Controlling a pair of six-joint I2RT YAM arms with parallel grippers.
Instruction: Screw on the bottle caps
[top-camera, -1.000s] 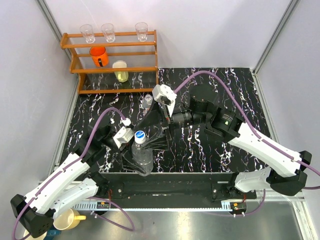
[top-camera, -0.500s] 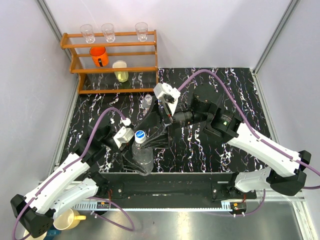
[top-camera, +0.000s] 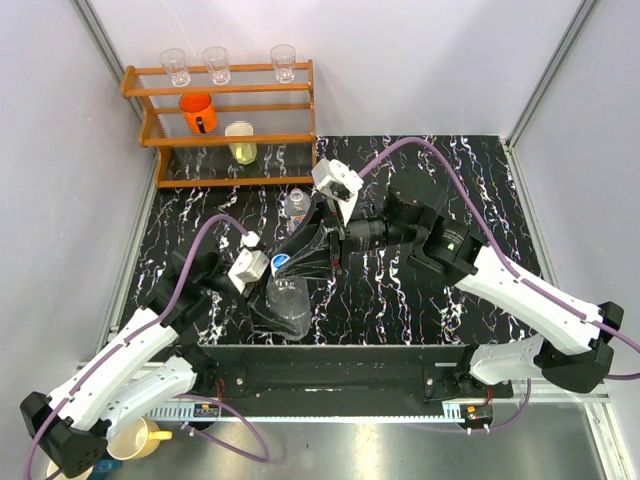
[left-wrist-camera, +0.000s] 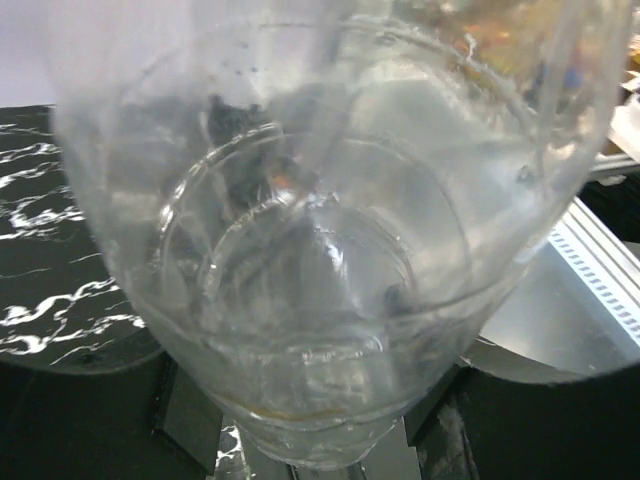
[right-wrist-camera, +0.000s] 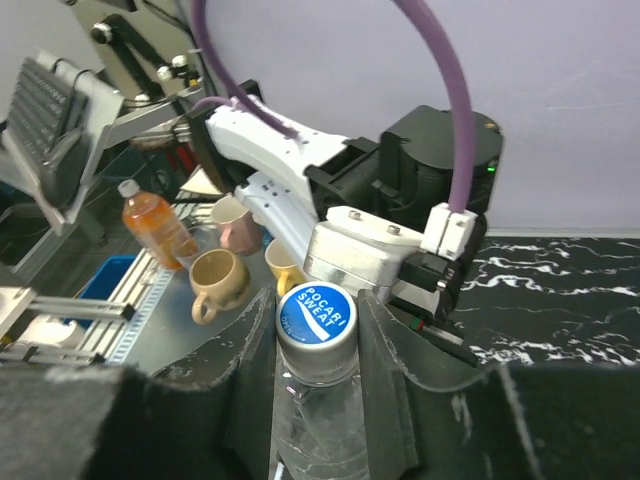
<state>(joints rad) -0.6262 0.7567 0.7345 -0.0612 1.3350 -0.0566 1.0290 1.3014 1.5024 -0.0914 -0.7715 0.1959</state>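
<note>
Rack (top-camera: 228, 140) far left, small bottle (top-camera: 295, 205) beside right tool (right-wrist-camera: 316, 306)

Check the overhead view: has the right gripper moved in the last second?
Yes. The right gripper has closed on the cap of the bottle.

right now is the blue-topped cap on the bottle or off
On: the small round blue-topped cap sits on the neck of the clear plastic bottle; tightness cannot tell.
</note>
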